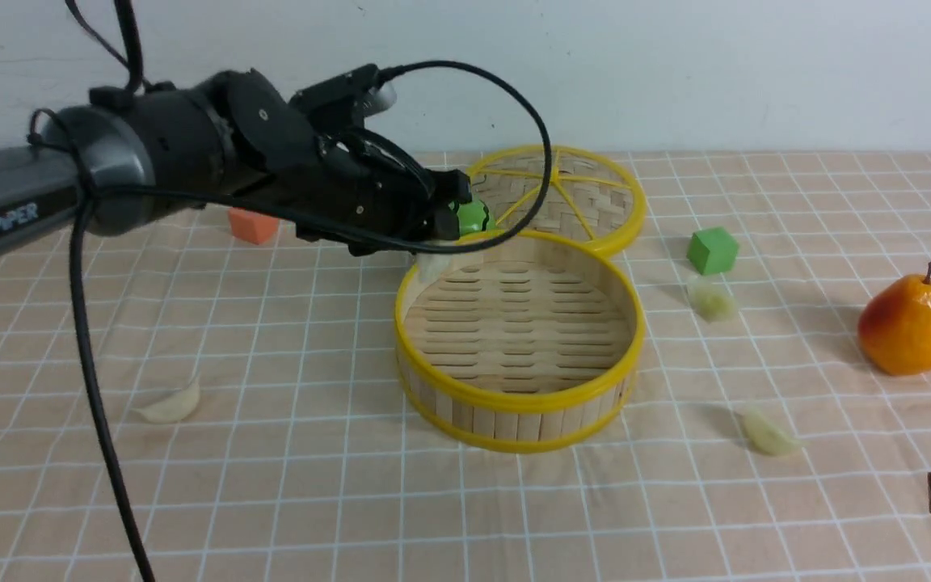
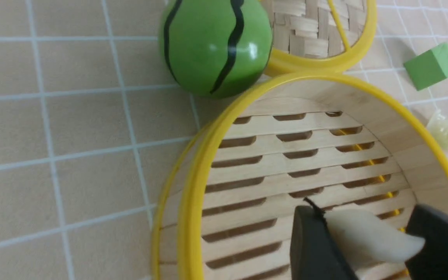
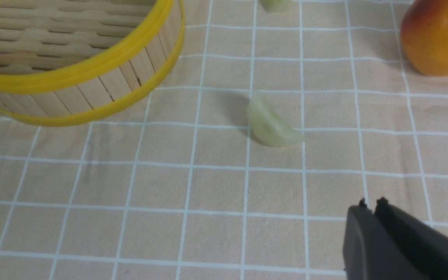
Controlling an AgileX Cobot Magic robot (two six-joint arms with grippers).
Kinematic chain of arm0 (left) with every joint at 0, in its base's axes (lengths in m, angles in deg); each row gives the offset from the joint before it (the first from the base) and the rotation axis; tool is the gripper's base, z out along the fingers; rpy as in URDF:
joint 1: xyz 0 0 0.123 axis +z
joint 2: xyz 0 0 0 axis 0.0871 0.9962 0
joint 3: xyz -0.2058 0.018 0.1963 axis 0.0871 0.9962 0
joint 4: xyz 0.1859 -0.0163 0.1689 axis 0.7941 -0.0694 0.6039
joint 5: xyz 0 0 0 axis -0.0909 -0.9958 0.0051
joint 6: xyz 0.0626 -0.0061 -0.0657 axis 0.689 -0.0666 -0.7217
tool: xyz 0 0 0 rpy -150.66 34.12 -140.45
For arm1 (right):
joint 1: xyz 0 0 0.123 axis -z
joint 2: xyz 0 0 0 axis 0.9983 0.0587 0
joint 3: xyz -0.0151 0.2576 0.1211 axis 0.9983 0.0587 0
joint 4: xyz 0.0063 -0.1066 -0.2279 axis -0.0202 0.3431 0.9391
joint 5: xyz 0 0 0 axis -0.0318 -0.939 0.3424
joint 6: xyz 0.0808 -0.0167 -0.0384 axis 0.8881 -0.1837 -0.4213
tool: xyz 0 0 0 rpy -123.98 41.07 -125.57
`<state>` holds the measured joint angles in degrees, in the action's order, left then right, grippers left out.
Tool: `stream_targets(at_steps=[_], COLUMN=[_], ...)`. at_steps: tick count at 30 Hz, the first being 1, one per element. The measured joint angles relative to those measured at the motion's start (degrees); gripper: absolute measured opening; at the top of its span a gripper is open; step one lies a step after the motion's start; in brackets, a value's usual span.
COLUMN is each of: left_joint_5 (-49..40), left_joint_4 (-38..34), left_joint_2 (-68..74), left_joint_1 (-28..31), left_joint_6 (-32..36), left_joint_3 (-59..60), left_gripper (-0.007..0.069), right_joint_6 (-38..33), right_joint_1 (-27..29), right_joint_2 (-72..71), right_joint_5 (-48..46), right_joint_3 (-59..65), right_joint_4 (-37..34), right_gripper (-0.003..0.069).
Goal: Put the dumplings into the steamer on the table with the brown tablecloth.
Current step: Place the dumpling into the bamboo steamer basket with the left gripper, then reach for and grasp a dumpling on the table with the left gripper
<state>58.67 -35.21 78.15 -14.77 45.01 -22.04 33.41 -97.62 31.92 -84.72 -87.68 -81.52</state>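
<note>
The steamer (image 1: pixel 514 402) was seen standing on the brown tablecloth (image 1: pixel 312 501) that covered the desk. The gripped dumpling (image 2: pixel 364 233) was clamped between the fingers of the left end effector (image 2: pixel 373 241), which was held just inside the steamer's far-left rim, over the slatted floor. The piece was held clear of the slats.

The other 3 dumplings were found outside the steamer, on the cloth. The left-side dumpling (image 1: pixel 170 404) was placed well apart from the basket. The far-right dumpling (image 1: pixel 710 301) was set just beside a green cube (image 1: pixel 712 250). The near-right dumpling (image 1: pixel 766 434) was laid near the basket's front-right wall.

The right end effector (image 3: pixel 375 217) was kept raised at the near right edge, its fingers pressed together with nothing between them.

A woven lid (image 1: pixel 587 194) was laid flat just behind the steamer, and a green striped ball (image 1: pixel 472 217) was lodged beside both rims. An orange cube (image 1: pixel 254 226) was seen at the far left and a pear (image 1: pixel 908 327) at the far right.
</note>
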Motion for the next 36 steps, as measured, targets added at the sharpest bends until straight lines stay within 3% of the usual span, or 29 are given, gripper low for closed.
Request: stream_targets(at_steps=[3, 5, 9, 13, 16, 20, 24, 29, 32, 36], left_joint_5=[3.15, 3.69, 3.95, 0.59, -0.62, -5.20, -21.10, -34.01, -36.09, -38.41], left_joint_4=[-6.66, -8.34, -13.00, -12.06, -6.75, 4.90, 25.05, 40.80, 42.81, 42.68], left_joint_2=[4.36, 4.94, 4.68, 1.96, -2.80, -8.64, -10.69, -4.68, -1.64, 2.39], left_joint_1=[0.00, 0.00, 0.00, 0.06, 0.19, 1.38, 4.74, 9.54, 11.10, 11.47], left_joint_6=[10.92, 14.20, 24.54, 29.44, 30.13, 26.61, 9.50, -10.17, -12.52, -13.39], left_joint_3=[0.13, 0.23, 0.25, 0.25, 0.25, 0.20, -0.04, -0.04, -0.04, -0.04], left_gripper=[0.0296, 0.0300, 0.0436, 0.0540, 0.0564, 0.0568, 0.0569, 0.0544, 0.0510, 0.0396], right_joint_6=[0.00, 0.00, 0.00, 0.00, 0.00, 0.00, 0.00, 0.00, 0.00, 0.00], right_joint_1=[0.00, 0.00, 0.00, 0.00, 0.00, 0.00, 0.00, 0.00, 0.00, 0.00], right_joint_2=[0.00, 0.00, 0.00, 0.00, 0.00, 0.00, 0.00, 0.00, 0.00, 0.00], right_joint_5=[0.06, 0.06, 0.06, -0.14, -0.33, -0.32, -0.32, -0.32, -0.32, -0.32], right_joint_3=[0.00, 0.00, 0.00, 0.00, 0.00, 0.00, 0.00, 0.00, 0.00, 0.00], right_joint_4=[-0.61, -1.10, -1.47, -1.47, -1.47, -1.47, -1.47, -1.53, -1.95, -2.50], right_gripper=[0.0039, 0.0041, 0.0044, 0.0049, 0.0050, 0.0050, 0.0053, 0.0059, 0.0062, 0.0067])
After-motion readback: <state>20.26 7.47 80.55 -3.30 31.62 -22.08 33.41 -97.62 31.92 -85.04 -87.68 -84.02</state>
